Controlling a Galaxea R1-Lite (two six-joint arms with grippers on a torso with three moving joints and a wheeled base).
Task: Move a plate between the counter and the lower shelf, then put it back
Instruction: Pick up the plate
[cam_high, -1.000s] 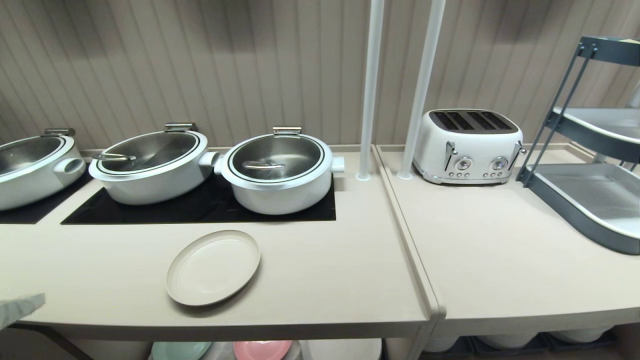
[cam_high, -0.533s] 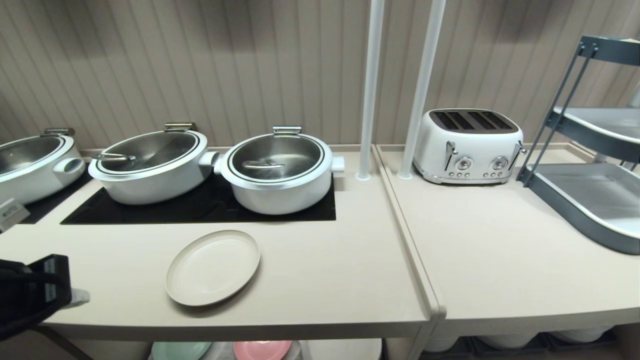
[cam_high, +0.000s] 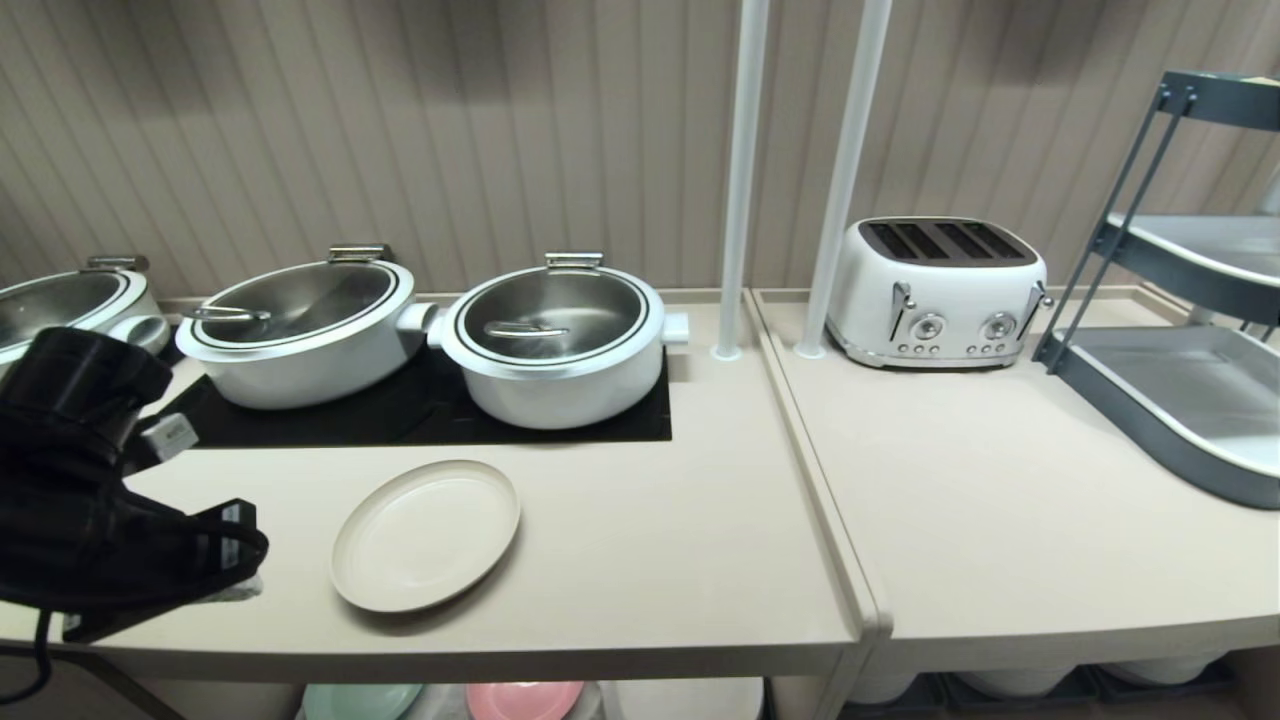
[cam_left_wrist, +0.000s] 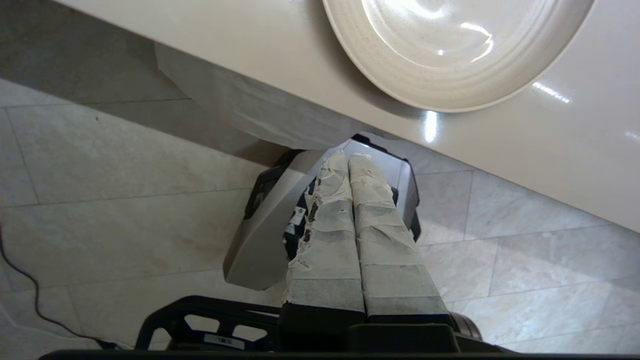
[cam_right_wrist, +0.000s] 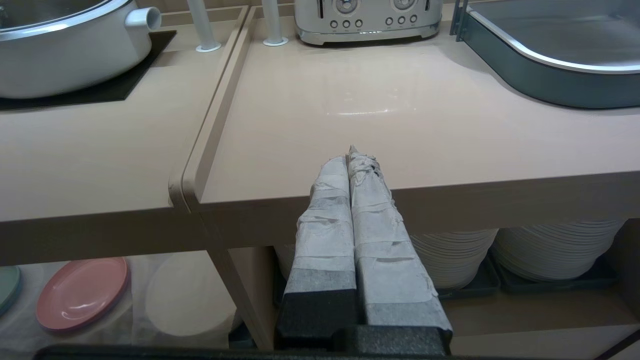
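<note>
Head: plate (cam_high: 426, 535) flat on counter (cam_high: 640, 560), just in front of black cooktop (cam_high: 420, 420); left arm's black wrist beside plate, not touching.
L wrist: left gripper (cam_left_wrist: 348, 159) fingers pressed together, empty, off counter edge near plate (cam_left_wrist: 450, 45).
R wrist: right gripper (cam_right_wrist: 351, 156) fingers together, empty, well apart from plate.

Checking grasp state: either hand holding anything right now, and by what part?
Nothing held. Left hand is shut and empty beside the small cream-beige plate; right hand is shut, empty.
</note>
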